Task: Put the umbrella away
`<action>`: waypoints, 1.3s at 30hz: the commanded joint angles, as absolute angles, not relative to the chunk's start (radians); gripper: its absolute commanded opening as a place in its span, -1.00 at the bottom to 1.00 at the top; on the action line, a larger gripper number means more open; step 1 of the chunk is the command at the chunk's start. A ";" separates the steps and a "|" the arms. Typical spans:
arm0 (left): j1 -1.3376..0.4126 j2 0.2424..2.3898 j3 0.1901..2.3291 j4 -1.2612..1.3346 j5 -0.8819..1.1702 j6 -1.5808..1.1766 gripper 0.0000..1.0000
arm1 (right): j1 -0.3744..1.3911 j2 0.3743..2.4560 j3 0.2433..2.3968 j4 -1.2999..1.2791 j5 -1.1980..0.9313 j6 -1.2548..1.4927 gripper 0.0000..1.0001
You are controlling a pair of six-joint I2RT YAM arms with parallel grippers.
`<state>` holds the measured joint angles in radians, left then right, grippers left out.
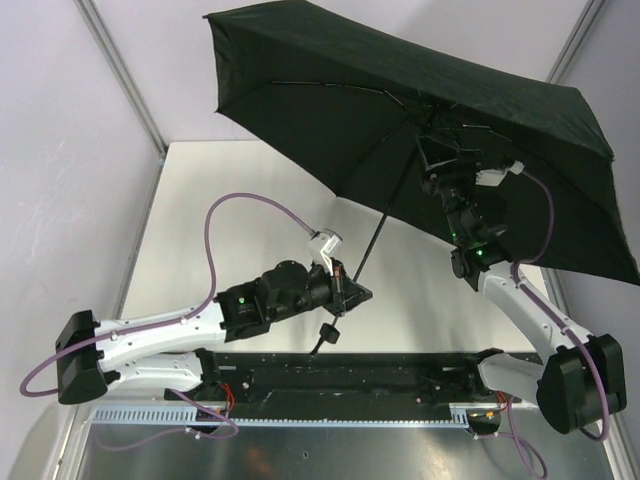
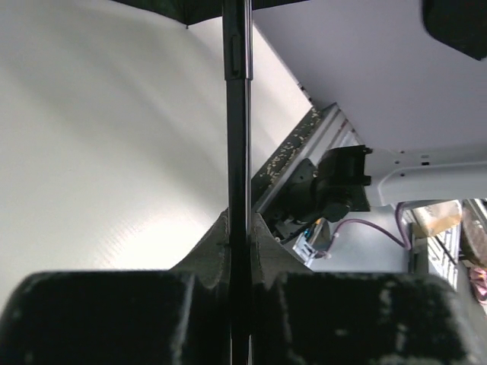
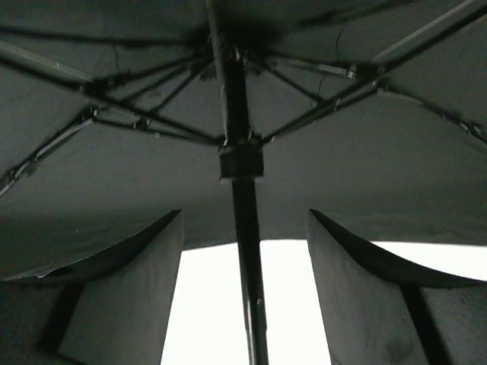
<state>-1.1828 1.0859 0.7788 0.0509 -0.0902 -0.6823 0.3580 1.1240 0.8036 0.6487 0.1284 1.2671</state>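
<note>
— What am I looking at from your end?
— A white table (image 1: 230,190), and over its right side the umbrella (image 1: 330,70), fully open, its canopy (image 3: 365,175) tilted and well off the surface.
— Who has it?
— My left gripper (image 1: 350,292). Its jaws are clamped tight on the thin shaft (image 1: 385,215), low down, with the short handle (image 1: 325,333) sticking out below them.
— And your right?
— The right gripper (image 3: 245,220) is up under the canopy. Its jaws stand wide, one on each side of the shaft, not touching it that I can see, just beneath the sliding collar (image 3: 241,160) where the ribs (image 3: 144,125) meet.
</note>
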 commanded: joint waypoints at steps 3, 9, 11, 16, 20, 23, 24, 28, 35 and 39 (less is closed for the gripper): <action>-1.186 1.058 0.764 0.264 0.003 -0.748 -1.00 | 0.315 1.198 0.848 0.888 0.171 1.388 0.38; -1.186 1.063 0.738 0.300 0.044 -0.783 -1.00 | 0.293 1.279 0.857 1.014 0.171 1.470 0.15; -1.186 1.062 0.732 0.302 0.042 -0.790 -1.00 | 0.291 1.297 0.863 1.055 0.174 1.477 -0.04; -1.186 1.045 0.714 0.303 0.026 -0.805 -1.00 | 0.289 1.298 0.869 1.071 0.198 1.458 -0.05; -1.186 1.026 0.699 0.304 0.007 -0.813 -1.00 | 0.288 1.279 0.868 1.042 0.222 1.436 0.15; -1.186 1.014 0.691 0.303 0.004 -0.817 -1.00 | 0.281 1.261 0.866 0.995 0.229 1.447 0.24; -1.186 1.011 0.688 0.303 0.005 -0.818 -1.00 | 0.277 1.256 0.866 0.987 0.227 1.446 0.23; -1.186 0.999 0.675 0.304 0.004 -0.827 -1.00 | 0.262 1.238 0.865 0.966 0.220 1.423 -0.26; -1.178 0.995 0.677 0.302 -0.015 -0.839 -1.00 | 0.194 1.287 0.864 1.166 -0.075 1.368 -0.99; -1.140 1.019 0.716 0.303 0.066 -0.841 -1.00 | 0.212 1.281 0.849 1.172 -0.225 1.363 -1.00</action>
